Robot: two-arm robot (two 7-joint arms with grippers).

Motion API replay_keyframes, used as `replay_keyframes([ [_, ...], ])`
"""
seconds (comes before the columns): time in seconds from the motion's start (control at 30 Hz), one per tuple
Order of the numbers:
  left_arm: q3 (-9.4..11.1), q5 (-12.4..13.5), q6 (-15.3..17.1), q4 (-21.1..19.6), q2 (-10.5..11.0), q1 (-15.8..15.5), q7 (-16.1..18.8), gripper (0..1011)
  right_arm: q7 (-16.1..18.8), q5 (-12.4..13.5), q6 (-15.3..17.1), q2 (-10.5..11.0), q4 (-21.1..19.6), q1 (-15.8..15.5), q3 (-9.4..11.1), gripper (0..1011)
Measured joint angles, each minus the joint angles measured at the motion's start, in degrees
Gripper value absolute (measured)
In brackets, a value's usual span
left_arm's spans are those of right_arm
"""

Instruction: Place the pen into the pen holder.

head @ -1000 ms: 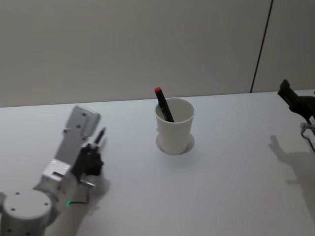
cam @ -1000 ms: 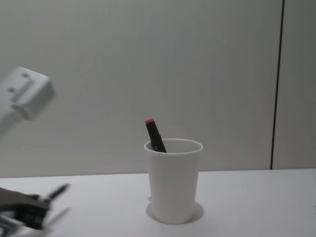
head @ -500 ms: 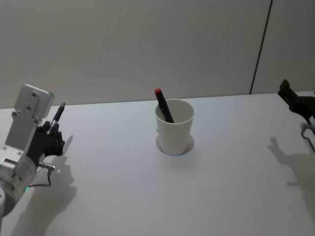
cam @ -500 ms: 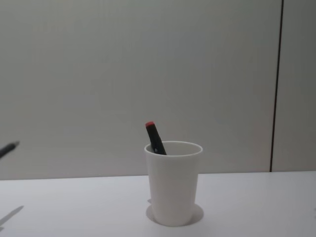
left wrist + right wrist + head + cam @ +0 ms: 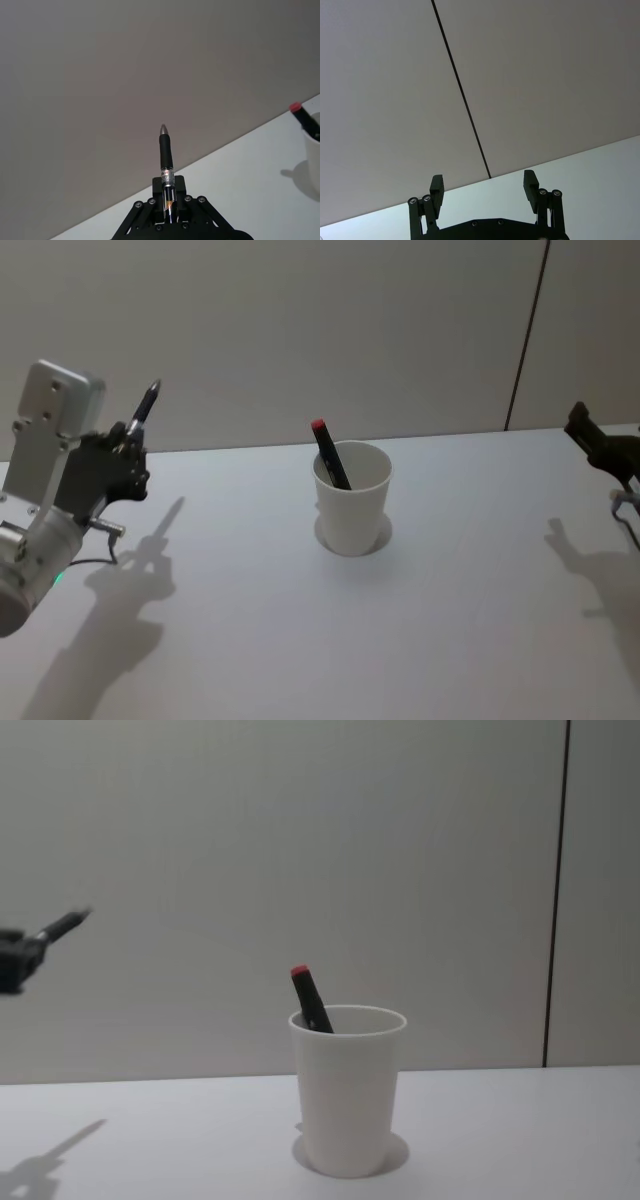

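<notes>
Left gripper [image 5: 128, 445] clamped on a grey-tipped pen [image 5: 166, 150], tip up
It is held high, well left of the cup [image 5: 352, 510], likely to clear the rim; a red-capped pen [image 5: 328, 450] is already leant inside. Right gripper [image 5: 482, 182] is parked open.

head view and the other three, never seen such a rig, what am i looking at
A two-armed robot at a white table. Head view looks down from above, chest view looks across the table, each wrist view looks along one gripper. A white paper cup stands mid-table, a red-capped marker leaning inside. The left gripper, up at the left, grips a pen, tip up. The right gripper is open and empty at the right.
</notes>
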Motion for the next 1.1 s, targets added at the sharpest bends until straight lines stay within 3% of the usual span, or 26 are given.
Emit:
replay_keyframes([
  [0.53,1.64,0.46,-11.04,6.19,-4.43,-7.27,-11.35,140,0.0,0.0,0.0,0.0,0.0,0.0,0.0,1002],
  [1.1,4.22,-2.43,-24.01,17.44,-11.35,-17.45,-25.48,140,0.0,0.0,0.0,0.0,0.0,0.0,0.0,1002],
])
